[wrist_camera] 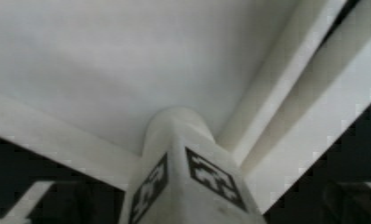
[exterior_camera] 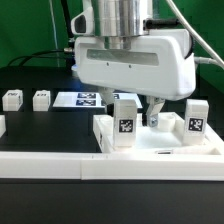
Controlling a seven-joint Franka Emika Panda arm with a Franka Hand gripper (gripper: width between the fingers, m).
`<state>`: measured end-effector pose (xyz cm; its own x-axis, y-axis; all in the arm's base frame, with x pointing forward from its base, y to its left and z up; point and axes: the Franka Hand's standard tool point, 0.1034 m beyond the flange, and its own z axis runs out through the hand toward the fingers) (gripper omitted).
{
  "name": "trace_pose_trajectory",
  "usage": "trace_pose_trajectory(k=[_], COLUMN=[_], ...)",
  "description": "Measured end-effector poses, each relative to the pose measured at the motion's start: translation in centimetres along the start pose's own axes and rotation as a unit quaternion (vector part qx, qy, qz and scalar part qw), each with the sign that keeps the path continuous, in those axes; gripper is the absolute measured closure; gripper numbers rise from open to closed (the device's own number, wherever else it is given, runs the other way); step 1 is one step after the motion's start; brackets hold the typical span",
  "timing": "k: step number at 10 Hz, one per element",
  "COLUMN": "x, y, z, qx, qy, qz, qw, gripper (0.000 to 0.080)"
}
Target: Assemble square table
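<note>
Two legs (exterior_camera: pixel 124 122) upright on tabletop (exterior_camera: pixel 165 150)

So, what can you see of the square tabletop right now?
The square tabletop is white, plastic-looking and tray-like, with a raised rim. It lies flat on the black table, next to the white wall strip. Two tagged white legs stand upright on it, one toward each end. The fingers hang above it.

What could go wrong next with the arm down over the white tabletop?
The gripper sits low with its open fingers on either side of the left upright leg; a sideways move might topple it. In the wrist view a tagged leg stands close by the tabletop's rim; it may catch there rather than seat.
</note>
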<state>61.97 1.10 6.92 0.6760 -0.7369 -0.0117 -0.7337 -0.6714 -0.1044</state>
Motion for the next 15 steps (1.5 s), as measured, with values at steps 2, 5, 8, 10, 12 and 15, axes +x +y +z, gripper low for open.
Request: trace_pose_trajectory(k=[2, 5, 8, 10, 12, 15], x=[0.01, 0.42, 0.47, 0.51, 0.53, 0.2], y=[0.01, 0.12, 0.13, 0.15, 0.15, 0.09], z=[0.0, -0.22, -0.21, -0.22, -0.23, -0.17], qx=[0.0, -0.012, -0.012, -0.011, -0.01, -0.022], qy=[0.0, 0.007, 0.008, 0.009, 0.009, 0.014], qz=[-0.063, -0.341, -0.336, -0.292, -0.21, 0.135], qw=[0.998, 0.94, 0.942, 0.956, 0.978, 0.99], gripper=[0.015, 0.015, 0.0178, 0.0509, 0.0508, 0.0508])
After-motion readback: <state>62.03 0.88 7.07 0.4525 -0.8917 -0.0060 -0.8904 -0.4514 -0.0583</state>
